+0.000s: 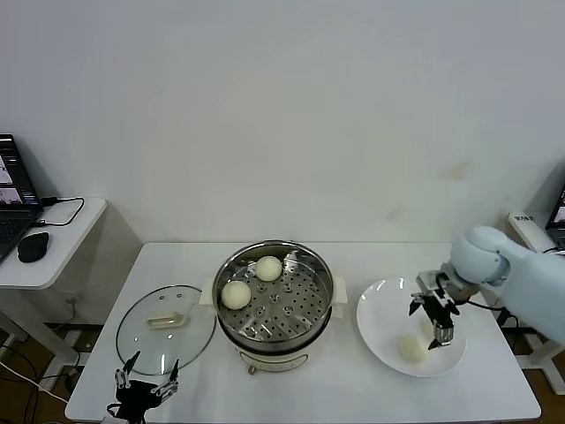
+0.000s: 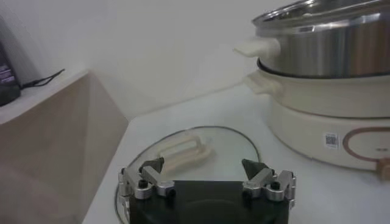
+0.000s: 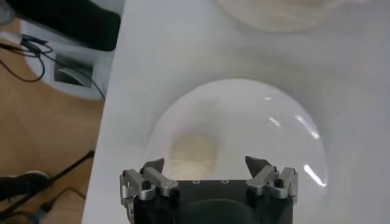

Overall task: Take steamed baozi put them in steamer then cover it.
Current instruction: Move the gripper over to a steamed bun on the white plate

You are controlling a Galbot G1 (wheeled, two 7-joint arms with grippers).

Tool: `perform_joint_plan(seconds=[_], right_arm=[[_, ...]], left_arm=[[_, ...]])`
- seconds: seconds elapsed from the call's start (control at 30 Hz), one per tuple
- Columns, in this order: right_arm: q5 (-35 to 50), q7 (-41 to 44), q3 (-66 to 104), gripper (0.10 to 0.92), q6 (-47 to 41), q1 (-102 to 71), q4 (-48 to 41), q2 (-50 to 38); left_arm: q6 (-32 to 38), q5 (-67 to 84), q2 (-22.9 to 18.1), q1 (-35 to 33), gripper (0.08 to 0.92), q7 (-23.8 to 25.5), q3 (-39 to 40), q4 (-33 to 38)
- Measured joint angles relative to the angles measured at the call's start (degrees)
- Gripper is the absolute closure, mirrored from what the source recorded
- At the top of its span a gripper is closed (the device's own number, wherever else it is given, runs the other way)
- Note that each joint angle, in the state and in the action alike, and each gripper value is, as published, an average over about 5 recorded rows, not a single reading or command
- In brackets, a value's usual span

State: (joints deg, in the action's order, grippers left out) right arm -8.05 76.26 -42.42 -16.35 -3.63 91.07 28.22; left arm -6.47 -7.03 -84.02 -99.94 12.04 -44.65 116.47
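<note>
While two buns already sit in the pot, the scene breaks down as follows.

Steamer: the steamer (image 1: pixel 275 305) stands mid-worktop (image 1: pixel 335 389), uncovered, its perforated tray showing.
Baozi inside: two steamed baozi rest on the tray toward the robot's left, one (image 1: pixel 236 294) nearer the robot, one (image 1: pixel 268 268) farther back.
Baozi left: one baozi (image 1: pixel 411 347) lies on the white plate (image 1: pixel 380 331) to the steamer's right; a fourth is not visible.
Right claw: the right claw (image 1: pixel 439 321) hovers over the plate, jaws apart, holding nothing, the bun just below and ahead of it (image 3: pixel 192 155).
Left claw: the left claw (image 1: pixel 146 378) waits at the near worktop edge, jaws apart and empty, just beside the glass lid (image 1: pixel 163 327).
Lid: it lies flat on the worktop, left of the steamer, cream handle (image 2: pixel 183 152) up.
Step judged: reaching for the plate bun; covering comes later.
Risk, grip: the bun is soft and round, so a hard or off-centre close could dent it or squirt it across the smooth plate.
Risk, descent: coming down too low could press a fingertip on the plate and tip or slide it.
Risk, transfer: carrying low could clip the steamer's rim or side handle.
Risk, lid: its flat handle offers little purchase, so a shallow pinch may slip.
</note>
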Motion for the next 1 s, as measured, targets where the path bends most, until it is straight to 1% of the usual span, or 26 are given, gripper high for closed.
perform_joint_plan(seconds=[0.4,1.0], right_arm=[[-4.24,-1.69,4.45,0.203,0.28,-7.19,-3.07,2.34],[-6.24,-4.64,7.53,0.202,-2.13,-12.07,-4.07,3.58]], left_arm=[[0.02,-0.58,0.09,0.17,0.177,0.31,-0.13,-0.65],[0.11,-0.72,0.03,0.00,0.177,0.33,-0.13,-1.20]])
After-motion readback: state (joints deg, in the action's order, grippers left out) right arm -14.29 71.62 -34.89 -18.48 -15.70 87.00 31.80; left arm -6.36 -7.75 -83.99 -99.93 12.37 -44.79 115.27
